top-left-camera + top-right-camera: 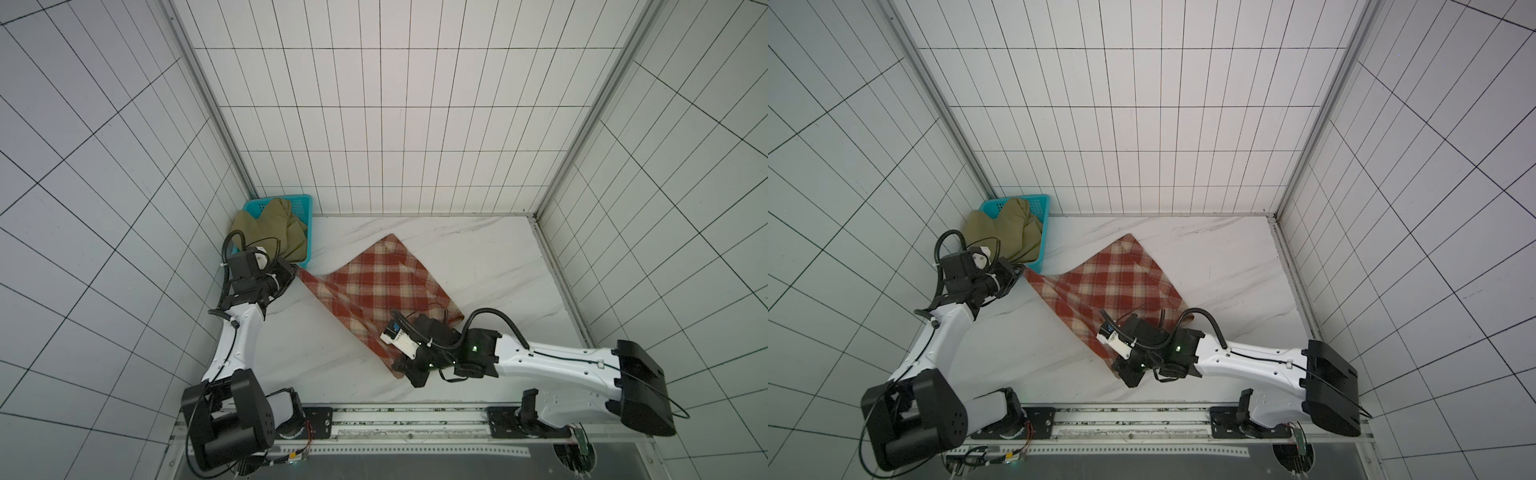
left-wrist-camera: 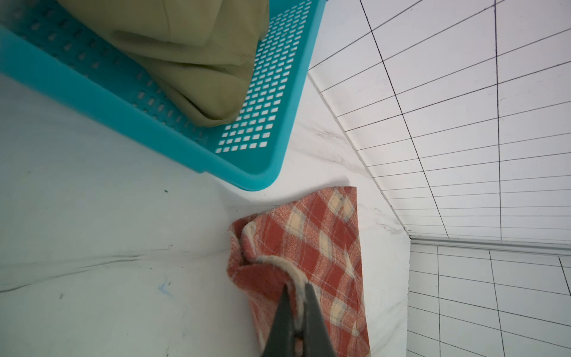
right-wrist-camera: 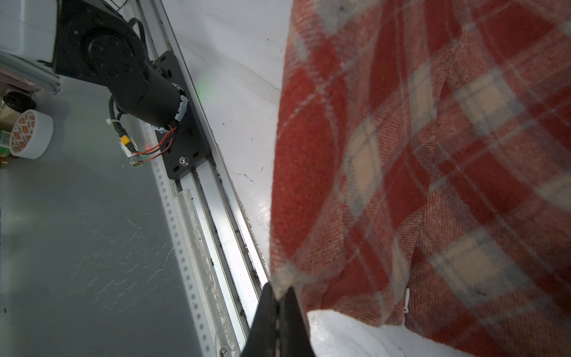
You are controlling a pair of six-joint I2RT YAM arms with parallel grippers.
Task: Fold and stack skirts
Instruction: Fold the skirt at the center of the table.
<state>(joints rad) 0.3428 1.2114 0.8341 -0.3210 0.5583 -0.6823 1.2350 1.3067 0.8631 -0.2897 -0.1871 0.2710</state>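
Observation:
The rust-red and cream plaid skirt (image 1: 376,291) (image 1: 1108,286) is stretched over the white marble table between my two grippers. My left gripper (image 2: 297,286) (image 1: 296,272) is shut on the skirt's left corner, pinching a cream-edged fold of the plaid skirt (image 2: 312,247) beside the basket. My right gripper (image 3: 280,293) (image 1: 399,368) is shut on the near corner of the plaid skirt (image 3: 417,170), close to the table's front rail. The olive-khaki skirt (image 1: 270,232) (image 1: 1007,232) (image 2: 191,52) lies bunched in the teal basket (image 1: 305,203) (image 1: 1042,203) (image 2: 262,154).
The basket stands in the table's far left corner against the tiled walls. A metal rail (image 1: 407,419) (image 3: 222,222) with both arm bases runs along the front edge. A roll of tape (image 3: 29,134) lies on the grey surface beyond the rail.

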